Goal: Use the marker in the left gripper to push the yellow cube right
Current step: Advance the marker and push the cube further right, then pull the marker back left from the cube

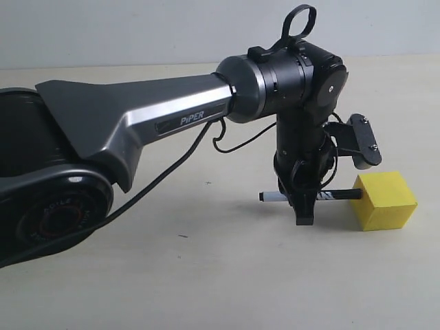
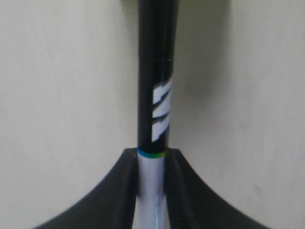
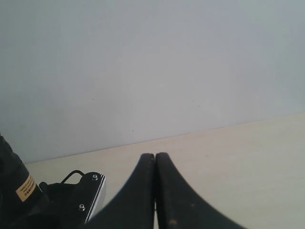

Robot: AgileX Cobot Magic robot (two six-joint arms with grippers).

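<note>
While black two-fingered left tool (image 1: 304, 212) clamped slim black-and-white marker (image 1: 275, 196) level, its black end touched bright yellow matte cube (image 1: 386, 199); right tool (image 3: 155, 191) closed tight, empty.

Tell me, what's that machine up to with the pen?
One robot arm's left gripper is clamped on a marker, holding it level just above the table. The marker's black end points at a yellow cube and sits right at its side; whether they touch is hard to tell. It looks set to shove the cube sideways with the pen. The right gripper is shut and empty, off to the side.
</note>
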